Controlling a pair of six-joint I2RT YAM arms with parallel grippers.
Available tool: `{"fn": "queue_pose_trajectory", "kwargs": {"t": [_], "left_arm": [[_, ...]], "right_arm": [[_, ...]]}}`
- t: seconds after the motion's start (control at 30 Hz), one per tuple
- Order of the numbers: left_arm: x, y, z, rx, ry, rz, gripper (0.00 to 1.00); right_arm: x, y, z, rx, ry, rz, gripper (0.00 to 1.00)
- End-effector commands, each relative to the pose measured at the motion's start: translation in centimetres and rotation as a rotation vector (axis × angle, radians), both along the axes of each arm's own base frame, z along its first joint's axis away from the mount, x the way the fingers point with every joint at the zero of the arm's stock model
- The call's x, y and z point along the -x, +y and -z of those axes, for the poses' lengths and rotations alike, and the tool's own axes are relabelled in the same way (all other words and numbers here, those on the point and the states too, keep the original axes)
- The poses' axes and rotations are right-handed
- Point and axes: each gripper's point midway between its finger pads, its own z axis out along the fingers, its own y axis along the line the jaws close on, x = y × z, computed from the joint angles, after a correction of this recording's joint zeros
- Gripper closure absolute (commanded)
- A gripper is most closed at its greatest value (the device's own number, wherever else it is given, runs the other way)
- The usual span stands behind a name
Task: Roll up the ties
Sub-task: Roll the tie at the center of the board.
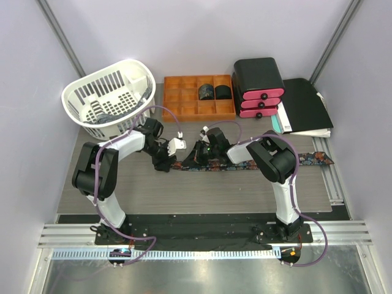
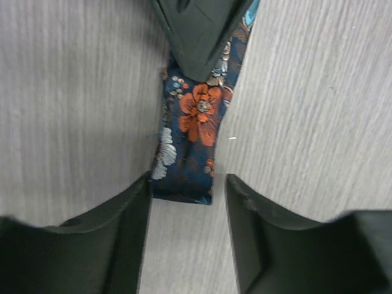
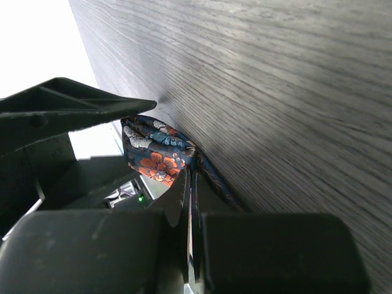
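Navy tie [image 2: 191, 131] flat, unrolled | two rolls [image 1: 206, 92] in tray [image 1: 179, 105] | my left pincer [image 2: 188, 182] wide astride its end | right pincer [image 3: 191, 184] pinching it

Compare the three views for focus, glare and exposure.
Top external: even light, sharp, glare on the metal sheet. Left wrist: tie slightly soft, fingers dark. Right wrist: upper left blown out white, tie shaded.

Tie [image 2: 191, 144] top behind right pincer [image 2: 199, 68]
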Motion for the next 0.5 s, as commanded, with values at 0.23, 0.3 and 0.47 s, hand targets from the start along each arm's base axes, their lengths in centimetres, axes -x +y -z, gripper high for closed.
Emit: {"fn": "queue_pose_trajectory", "kwargs": {"t": [0.23, 0.3, 0.47], "left_arm": [[-1.4, -2.7, -3.9, 0.079, -0.081, 0.050, 0.66], [-1.2, -3.7, -4.3, 0.088, -0.082, 0.068, 0.68], [-0.5, -5.9, -4.0, 0.100, -0.055, 0.106, 0.69]], "right_arm": [[0.3, -0.6, 2.9, 0.073, -0.002, 0.002, 0.99], [0.3, -0.6, 2.9, 0.072, 0.001, 0.001, 0.99], [0.4, -0.6, 2.8, 0.067, 0.004, -0.002, 0.99]]}}
